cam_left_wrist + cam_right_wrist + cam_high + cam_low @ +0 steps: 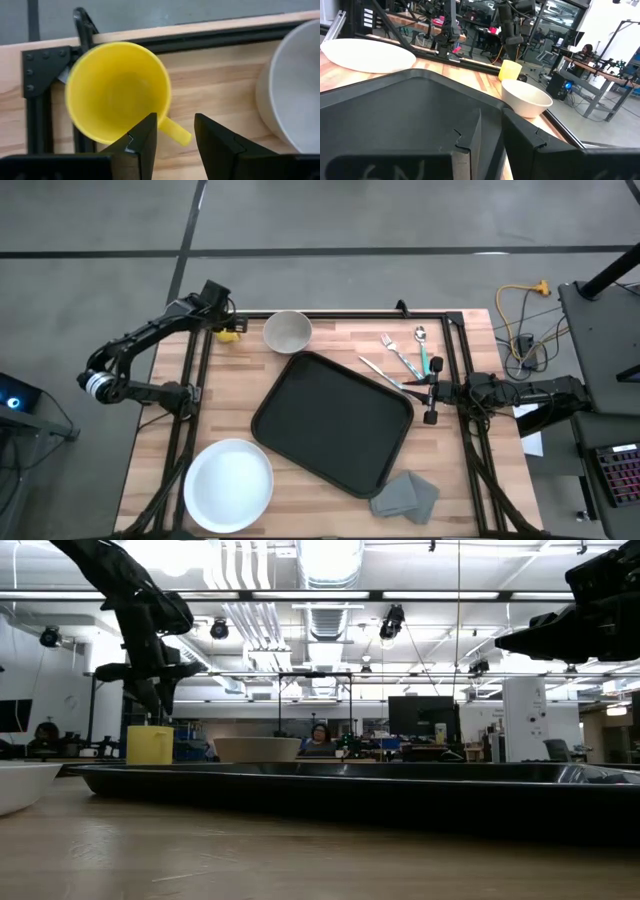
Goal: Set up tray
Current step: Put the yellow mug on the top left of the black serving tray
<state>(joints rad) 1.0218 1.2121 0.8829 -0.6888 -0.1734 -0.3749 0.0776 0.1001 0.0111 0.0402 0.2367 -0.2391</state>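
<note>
The black tray [335,420] lies slantwise in the middle of the table, flat on the wood. A yellow mug [117,90] stands upright near the far left corner. My left gripper [175,117] hovers over it, open and pointing down. Its fingers stand on either side of the mug's handle [175,131] and above it; the low view shows the left gripper [155,705] clear of the mug [150,745]. My right gripper [430,397] hangs above the tray's right edge. The right wrist view shows it [491,112] open by a narrow gap, holding nothing.
A cream bowl [288,332] stands right of the mug, by the far edge. A white plate [228,485] sits at the near left corner. Cutlery [400,358] lies far right of the tray, and a grey napkin [405,495] by the tray's near right corner. A black frame borders the table.
</note>
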